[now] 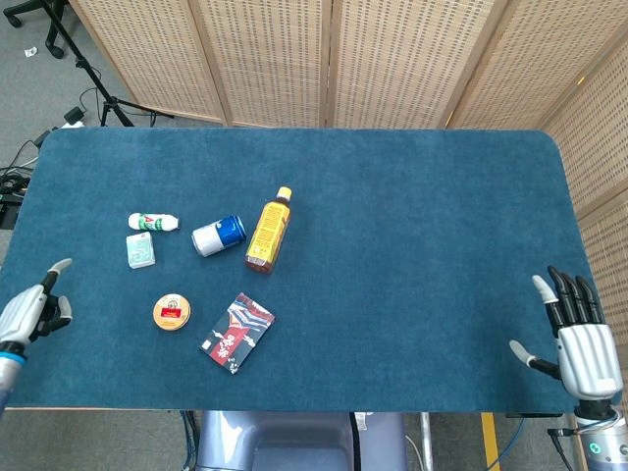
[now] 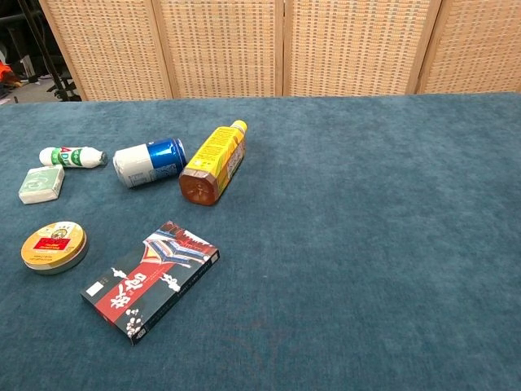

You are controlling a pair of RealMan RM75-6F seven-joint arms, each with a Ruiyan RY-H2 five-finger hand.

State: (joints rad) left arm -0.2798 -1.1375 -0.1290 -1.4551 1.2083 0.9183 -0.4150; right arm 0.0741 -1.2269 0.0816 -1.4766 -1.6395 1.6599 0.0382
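Seen from above, a blue desk (image 1: pixel 412 216). At its left edge, the left robot hand (image 1: pixel 29 312) hovers holding nothing, one finger pointing out and the others partly curled. Nearest to it lies a round tin (image 1: pixel 171 312), well apart from it. Behind the tin lie a small pale packet (image 1: pixel 140 250) and a white tube (image 1: pixel 153 223). Further right lie a card box (image 1: pixel 236 333), a blue can (image 1: pixel 218 235) on its side and a yellow bottle (image 1: pixel 268 232) on its side. At the far right edge, the right robot hand (image 1: pixel 579 336) is spread wide, holding nothing.
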